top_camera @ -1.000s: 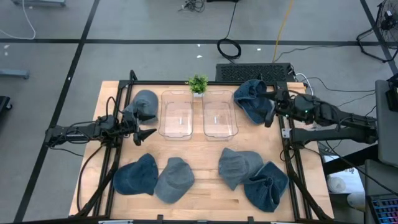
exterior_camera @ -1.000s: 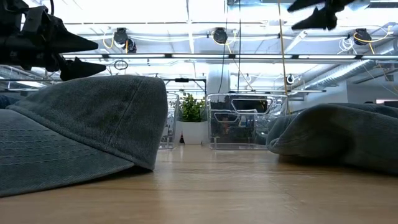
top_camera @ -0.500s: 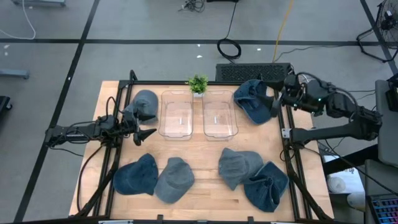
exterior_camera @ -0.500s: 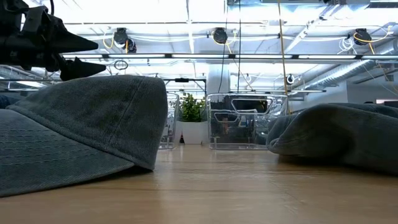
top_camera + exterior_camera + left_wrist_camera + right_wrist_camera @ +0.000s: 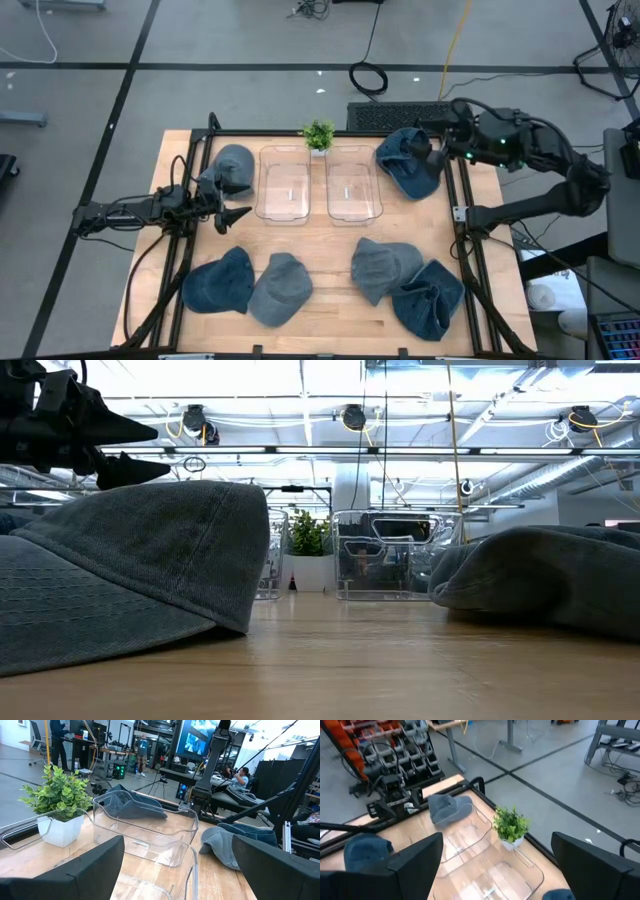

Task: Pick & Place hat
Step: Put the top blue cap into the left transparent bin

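Several blue and grey denim hats lie on the wooden table. One (image 5: 232, 168) is at the far left, one (image 5: 408, 160) at the far right, two (image 5: 220, 282) (image 5: 280, 288) at the near left, and two (image 5: 382, 268) (image 5: 430, 298) at the near right. My left gripper (image 5: 238, 213) hovers open and level at the left edge, just on the near side of the far-left hat. My right gripper (image 5: 428, 150) is raised high over the far-right hat, open and empty (image 5: 497, 870).
Two clear plastic bins (image 5: 284, 184) (image 5: 352, 186) stand side by side at the far middle. A small potted plant (image 5: 318, 135) stands behind them at the far edge. A black frame (image 5: 470, 250) runs along the table's sides. Bare wood shows in the middle.
My right gripper has risen well above the far-right hat and drifted a little toward the far edge, leaving the low view. It has stayed open.
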{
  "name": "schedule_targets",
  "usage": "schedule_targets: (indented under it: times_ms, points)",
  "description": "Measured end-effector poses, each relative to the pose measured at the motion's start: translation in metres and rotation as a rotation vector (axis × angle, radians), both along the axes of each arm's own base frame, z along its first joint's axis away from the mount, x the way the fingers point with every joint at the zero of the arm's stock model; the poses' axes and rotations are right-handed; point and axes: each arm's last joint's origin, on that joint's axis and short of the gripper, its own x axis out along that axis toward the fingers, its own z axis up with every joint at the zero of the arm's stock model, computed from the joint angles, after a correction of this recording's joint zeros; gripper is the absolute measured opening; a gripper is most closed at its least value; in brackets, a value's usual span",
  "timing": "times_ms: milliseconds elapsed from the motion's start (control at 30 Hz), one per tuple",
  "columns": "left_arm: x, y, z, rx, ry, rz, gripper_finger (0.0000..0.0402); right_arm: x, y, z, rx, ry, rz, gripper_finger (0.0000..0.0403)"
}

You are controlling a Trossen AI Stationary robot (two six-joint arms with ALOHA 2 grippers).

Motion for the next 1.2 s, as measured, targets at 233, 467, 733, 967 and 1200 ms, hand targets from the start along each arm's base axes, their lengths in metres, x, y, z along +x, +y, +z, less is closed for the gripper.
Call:
schedule_targets:
  times_ms: [233, 467, 733, 967, 1200]
  points:
    - [0.0, 0.0, 0.0, 0.0, 0.0, 0.0, 0.0379, 0.022, -0.003, 0.007, 0.008, 0.06, 0.0, 0.0361]
    - [0.0, 0.0, 0.0, 0.0, 0.0, 0.0, 0.0379, 0.04, -0.005, -0.001, 0.032, 0.161, -0.002, 0.0361]
    - [0.0, 0.0, 0.0, 0.0, 0.0, 0.0, 0.0379, 0.052, -0.003, -0.007, 0.162, 0.261, 0.024, 0.0361]
    - [0.0, 0.0, 0.0, 0.0, 0.0, 0.0, 0.0379, 0.057, 0.006, -0.009, 0.251, 0.364, 0.12, 0.0361]
    - [0.0, 0.0, 0.0, 0.0, 0.0, 0.001, 0.0379, 0.056, 0.022, -0.01, 0.343, 0.407, 0.283, 0.0361]
